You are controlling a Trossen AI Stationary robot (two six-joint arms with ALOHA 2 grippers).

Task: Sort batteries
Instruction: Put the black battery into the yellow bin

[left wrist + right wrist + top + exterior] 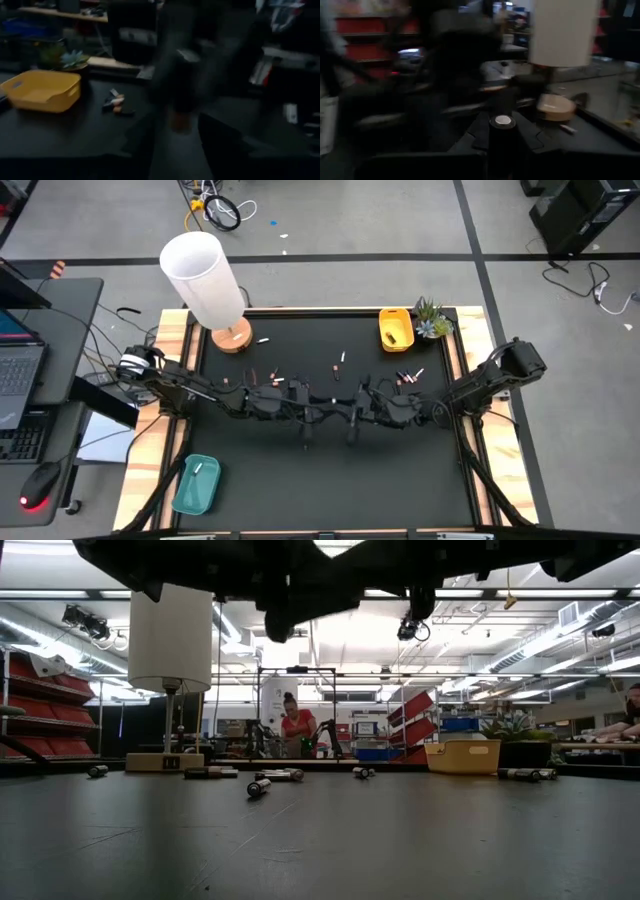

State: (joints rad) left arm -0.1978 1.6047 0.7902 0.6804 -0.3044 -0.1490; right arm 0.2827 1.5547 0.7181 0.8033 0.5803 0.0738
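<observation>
A dark battery [503, 121] with a silver end cap stands upright between the fingers of the right gripper [503, 137], which are closed on it. It is held above the middle of the table, where the two arms meet. The left gripper [182, 150] faces it from just beside, its fingers [222, 142] standing apart and holding nothing; that view is blurred.

The other batteries [342, 358] lie scattered over the far half of the black table mat [330, 490]. A cluster with reddish ends [408, 376] lies near the yellow tray [384, 320], a few [275, 373] lie near the left arm [200, 392], and one [264, 340] lies just beside the lamp base [232, 337]. A white one [199, 468] lies in the teal tray [190, 498] at the near left corner.

The small label on the lamp base is too small to read.

The mat sits in a pale wooden frame [150, 450]. A small potted succulent [431, 320] stands touching the yellow tray. The lamp's white shade [200, 275] overhangs the far left corner. The right arm [470, 390] comes in from the right.

Beyond the table is a workshop with ceiling strip lights [560, 640] and red shelving [45, 700]. A person in a red top [297, 725] is at a bench far behind.
</observation>
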